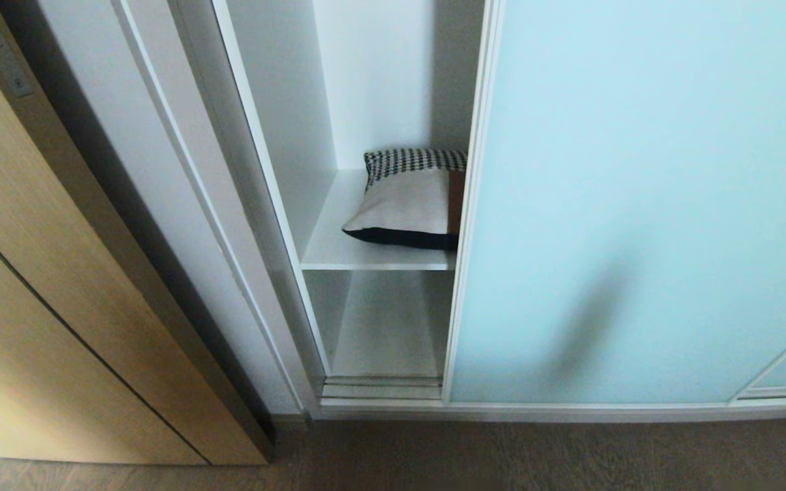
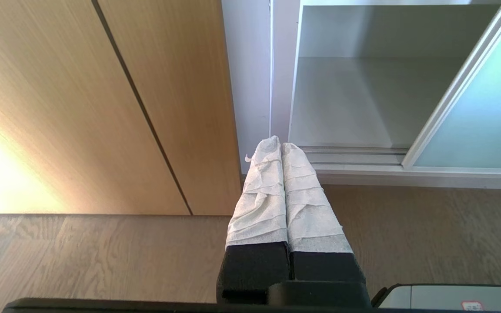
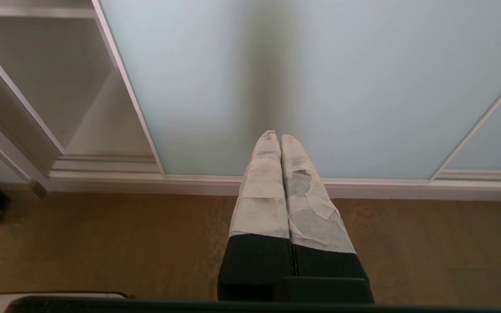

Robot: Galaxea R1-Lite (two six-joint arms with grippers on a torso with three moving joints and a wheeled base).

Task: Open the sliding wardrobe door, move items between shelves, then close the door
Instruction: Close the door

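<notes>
Frosted pale-blue glass, slim silver-white frame: the sliding wardrobe door (image 1: 638, 204), drawn partway across, leaving a narrow gap at the left of the wardrobe. Inside the gap, on the upper white shelf (image 1: 338, 252), the patchwork cushion (image 1: 410, 201), lying flat with its houndstooth strip toward the back wall and its right edge hidden behind the door frame. Below it, the lower shelf (image 1: 383, 327), bare where visible. Further left, the white wardrobe side panel (image 1: 161, 204), then the tan wood door (image 1: 38, 273) with a black lever at its edge. Wood-grain floor (image 1: 502, 457) along the foot of it all.

Neither arm in the head view. Seen from its own wrist camera, the left gripper (image 2: 281, 145), cloth-wrapped fingers (image 2: 259, 191) pressed together with nothing between them, well above the floor, pointing toward the foot of the open compartment. Likewise the right gripper (image 3: 275, 135), jaws fully together and empty, aimed at the glass panel just above the bottom track (image 3: 276, 182), well short of it and not touching.

Judged from the layout: cushion apparently not yet shifted, or already placed; impossible to say which. Gap looks tight for reaching in. Likely next need: more opening, so a flat push on the door frame edge toward the right, then wide jaws for the soft, bulky cushion.
</notes>
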